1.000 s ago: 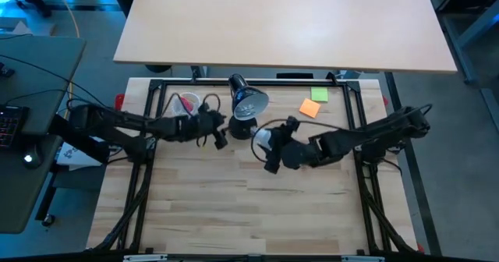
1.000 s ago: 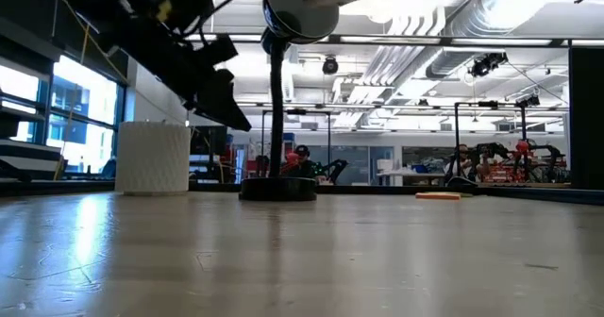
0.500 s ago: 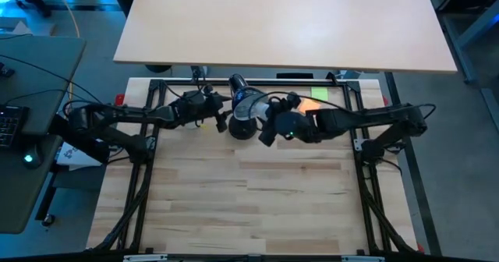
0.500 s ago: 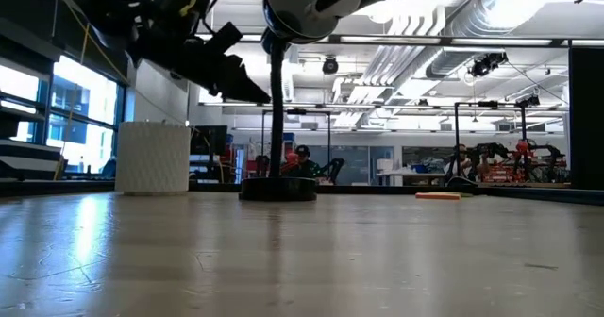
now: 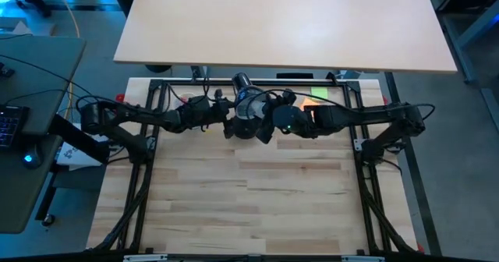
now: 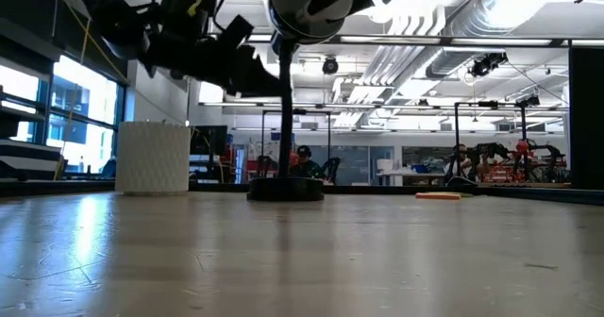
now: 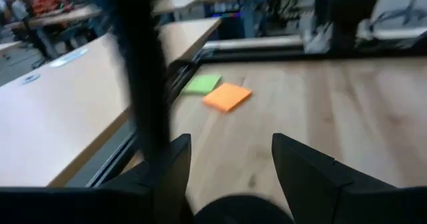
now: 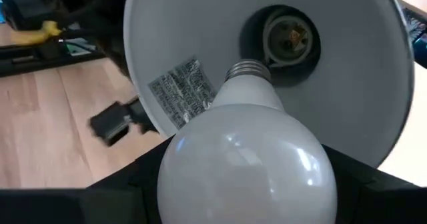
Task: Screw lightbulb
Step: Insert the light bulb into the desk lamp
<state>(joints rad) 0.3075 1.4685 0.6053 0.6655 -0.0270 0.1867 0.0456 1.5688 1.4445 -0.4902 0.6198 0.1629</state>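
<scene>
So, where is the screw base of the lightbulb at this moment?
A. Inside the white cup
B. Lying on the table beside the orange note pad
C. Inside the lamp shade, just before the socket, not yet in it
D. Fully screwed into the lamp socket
C: in the right wrist view the lightbulb, held by the right gripper, has its screw base inside the lamp shade, short of the open socket.

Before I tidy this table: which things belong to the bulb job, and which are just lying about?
In use: lightbulb in right tool; lamp shade; empty socket; lamp stem between left tool's fingers.
Idle: orange pad; green pad; white cup.
</scene>
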